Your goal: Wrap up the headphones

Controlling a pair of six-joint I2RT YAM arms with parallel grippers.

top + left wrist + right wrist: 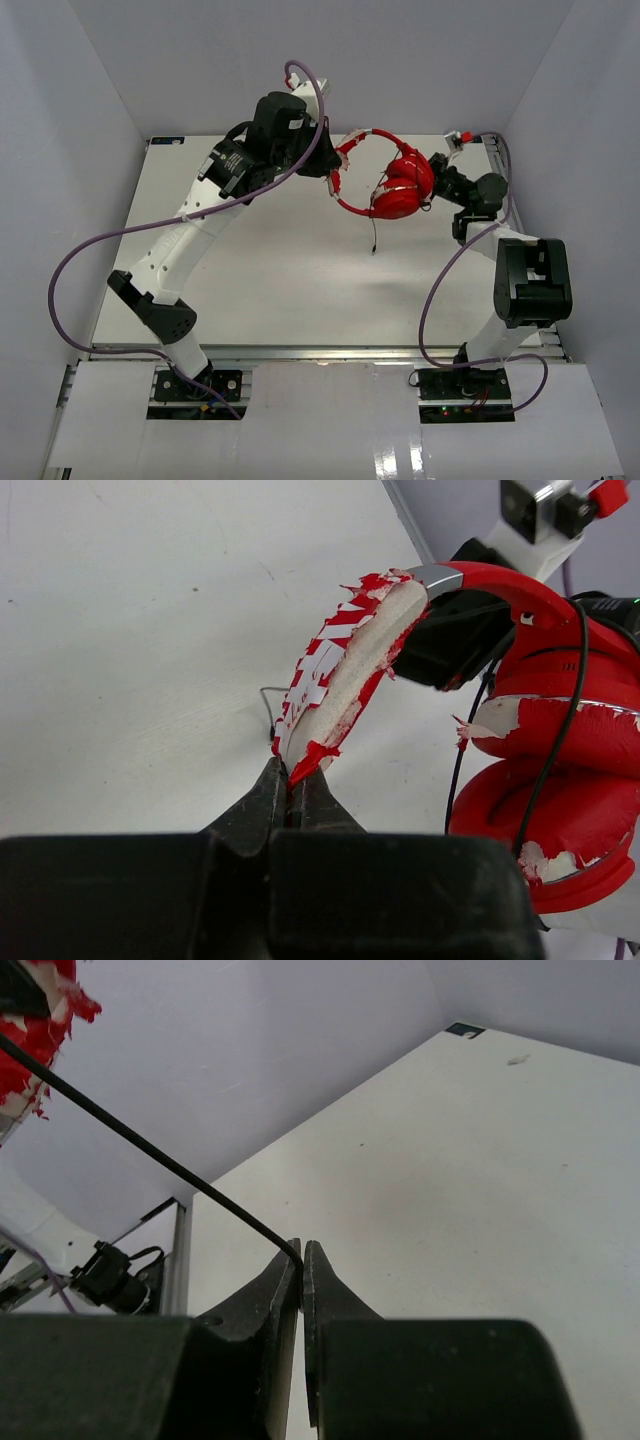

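— Headphones [400, 185], where are they now?
— They hang over the far part of the table [280, 290], between the two arms, and seem not to rest on it. The left gripper [295, 780] is clamped on the middle of the headband [345, 670], on the red-and-white padding. The right gripper [302, 1250] is pinched on the thin black cable [150, 1155], which runs in a straight, tight line from its tips up toward the band.
— How will they handle?
— I judge them light. The band is a stiff, springy arc and good to hold. But its cover is flaking and the foam under it is soft, so the pinch may slip or tear it. The cable is thin and limp, and it can slide out of closed tips if it is pulled hard. The ear cups [560, 810] lie folded together and look smooth, so they are a poor place to grip.
— And the arms?
— The left one reaches far forward, with its wrist turned to the right. The right one is bent, with its wrist just beside the cups. For the winding I would hold the band fixed and lead the cable around the cups.
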